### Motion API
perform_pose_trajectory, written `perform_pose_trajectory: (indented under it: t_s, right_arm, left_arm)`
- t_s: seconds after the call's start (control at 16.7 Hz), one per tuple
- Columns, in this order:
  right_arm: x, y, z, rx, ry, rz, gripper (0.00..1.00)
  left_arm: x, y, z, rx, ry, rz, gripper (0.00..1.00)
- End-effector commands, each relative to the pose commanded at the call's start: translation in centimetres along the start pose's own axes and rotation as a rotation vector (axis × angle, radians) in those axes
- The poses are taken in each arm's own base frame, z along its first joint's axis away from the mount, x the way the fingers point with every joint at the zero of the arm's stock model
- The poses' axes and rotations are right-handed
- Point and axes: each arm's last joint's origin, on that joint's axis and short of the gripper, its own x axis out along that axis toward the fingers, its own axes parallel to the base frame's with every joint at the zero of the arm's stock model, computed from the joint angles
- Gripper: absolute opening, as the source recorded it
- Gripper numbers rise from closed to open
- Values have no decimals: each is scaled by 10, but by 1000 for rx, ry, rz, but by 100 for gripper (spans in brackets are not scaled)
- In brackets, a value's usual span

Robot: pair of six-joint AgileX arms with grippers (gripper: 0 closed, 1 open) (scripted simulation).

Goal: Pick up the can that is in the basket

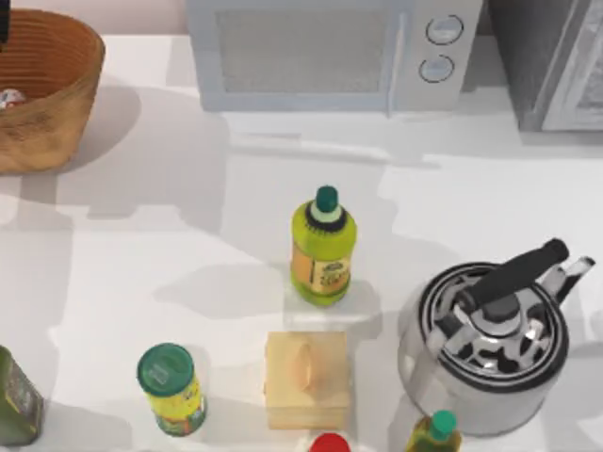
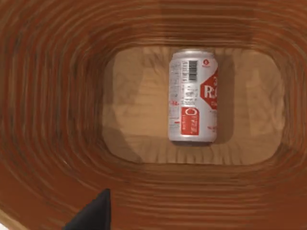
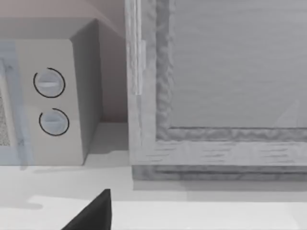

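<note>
The can point(image 2: 193, 96) lies on its side on the flat tan floor of the basket point(image 2: 53, 120). It is whitish-silver with red marks and a barcode. My left gripper point(image 2: 93, 215) hangs above the basket's inside, looking straight down at the can and not touching it; a dark tip of it shows at the picture's edge. From above, the orange-brown woven basket point(image 1: 57, 104) stands at the table's far left corner, with a pale bit of the can point(image 1: 9, 97) showing inside. My right gripper point(image 3: 93, 213) hovers by the microwave, away from the basket.
A white microwave point(image 1: 320, 56) stands at the back, a grey cabinet point(image 3: 216, 96) to its right. A green bottle point(image 1: 323, 247) stands mid-table. A kettle point(image 1: 485, 348), a wooden box point(image 1: 306, 379) and a green-lidded yellow jar point(image 1: 171, 389) are near the front.
</note>
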Motion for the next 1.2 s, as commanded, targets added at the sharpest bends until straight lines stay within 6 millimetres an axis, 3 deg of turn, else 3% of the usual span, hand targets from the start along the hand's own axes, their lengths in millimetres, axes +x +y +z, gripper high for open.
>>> perform_pose_trajectory:
  t_s: [0.24, 0.48, 0.6, 0.96, 1.2]
  right_arm:
    - [0, 0, 0, 0, 0, 0, 100]
    - [0, 0, 0, 0, 0, 0, 100]
    - [0, 0, 0, 0, 0, 0, 100]
    - [0, 0, 0, 0, 0, 0, 100]
    - [0, 0, 0, 0, 0, 0, 100]
  left_arm:
    - [69, 9, 24, 5, 150, -39, 100]
    - [115, 13, 28, 6, 239, -65, 100]
    - [124, 14, 28, 6, 257, -70, 100]
    - [128, 11, 27, 10, 261, -71, 100]
    - [155, 11, 21, 6, 259, -70, 100]
